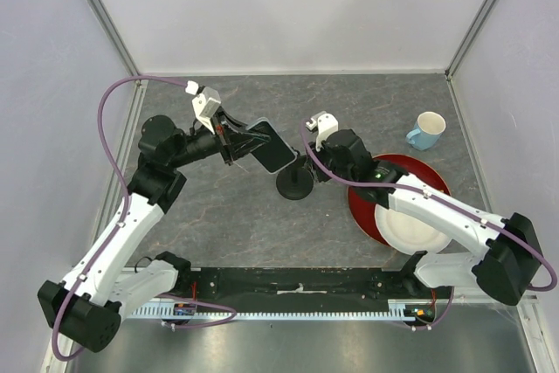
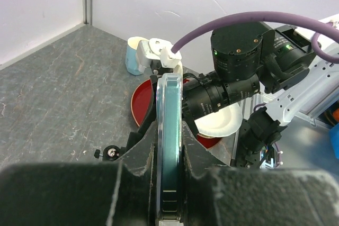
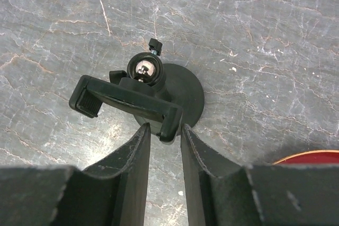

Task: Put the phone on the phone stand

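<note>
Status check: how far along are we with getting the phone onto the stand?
Done: the phone is off the table, clamped edge-on in the left gripper, near the stand. In hand: the right gripper is part open at one end of the stand's cradle, not yet holding it. Left: the cradle is empty, so the phone must be lowered into it and released.

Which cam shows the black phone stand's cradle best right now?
Right wrist: the black disc-based phone stand sits centred, with cradle, ball joint and round base all clear. Top external shows mainly its base, small, with the cradle hard to make out. Left wrist: the thin dark phone, edge-on, hides most of it.
</note>
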Action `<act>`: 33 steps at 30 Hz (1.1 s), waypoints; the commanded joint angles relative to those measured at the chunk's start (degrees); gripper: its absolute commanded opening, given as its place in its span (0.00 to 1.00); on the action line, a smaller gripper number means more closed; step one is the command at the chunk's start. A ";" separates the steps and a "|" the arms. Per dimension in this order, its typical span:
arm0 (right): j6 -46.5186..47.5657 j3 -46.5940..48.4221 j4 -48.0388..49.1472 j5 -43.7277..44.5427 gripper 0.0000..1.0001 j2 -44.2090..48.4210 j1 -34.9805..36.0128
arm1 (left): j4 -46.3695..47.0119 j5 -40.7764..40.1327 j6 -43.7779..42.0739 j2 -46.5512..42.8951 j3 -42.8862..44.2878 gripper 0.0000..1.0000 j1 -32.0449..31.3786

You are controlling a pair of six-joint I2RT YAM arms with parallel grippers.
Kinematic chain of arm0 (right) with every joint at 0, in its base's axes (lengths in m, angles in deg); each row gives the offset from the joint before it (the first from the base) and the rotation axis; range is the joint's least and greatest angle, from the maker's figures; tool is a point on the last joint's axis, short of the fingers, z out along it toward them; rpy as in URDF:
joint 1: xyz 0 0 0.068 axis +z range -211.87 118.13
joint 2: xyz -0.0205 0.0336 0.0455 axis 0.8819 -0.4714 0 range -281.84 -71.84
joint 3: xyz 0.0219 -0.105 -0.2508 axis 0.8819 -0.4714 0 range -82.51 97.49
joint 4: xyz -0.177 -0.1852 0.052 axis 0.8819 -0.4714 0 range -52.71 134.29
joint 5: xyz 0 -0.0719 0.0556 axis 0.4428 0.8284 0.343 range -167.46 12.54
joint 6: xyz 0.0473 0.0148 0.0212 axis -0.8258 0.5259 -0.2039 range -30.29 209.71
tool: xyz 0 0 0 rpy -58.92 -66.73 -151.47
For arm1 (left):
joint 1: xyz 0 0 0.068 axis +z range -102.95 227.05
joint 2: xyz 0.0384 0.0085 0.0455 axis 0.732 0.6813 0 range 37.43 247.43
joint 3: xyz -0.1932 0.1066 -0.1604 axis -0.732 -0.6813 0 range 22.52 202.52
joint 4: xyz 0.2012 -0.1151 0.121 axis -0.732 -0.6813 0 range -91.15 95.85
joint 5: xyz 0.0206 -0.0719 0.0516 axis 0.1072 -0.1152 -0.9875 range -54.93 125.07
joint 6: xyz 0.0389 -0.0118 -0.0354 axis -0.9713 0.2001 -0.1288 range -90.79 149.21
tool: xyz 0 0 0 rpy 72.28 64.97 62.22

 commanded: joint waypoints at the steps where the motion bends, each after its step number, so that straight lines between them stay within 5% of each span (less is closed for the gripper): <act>1: -0.75 2.54 0.68 1.72 0.36 3.14 0.10 | 3.29 -0.50 -1.80 -0.86 0.73 0.02 -0.05; 22: -0.75 3.16 0.33 2.33 0.33 0.07 0.19 | 6.72 2.84 1.89 3.80 -0.23 0.02 -1.63; 28: 0.13 3.95 1.12 1.11 0.00 -1.08 0.10 | 7.60 3.63 1.37 5.91 -0.50 0.02 -2.24; 33: 3.11 2.99 1.39 -5.38 0.00 -0.81 -1.56 | 18.55 15.48 1.01 8.11 -3.04 0.02 -3.03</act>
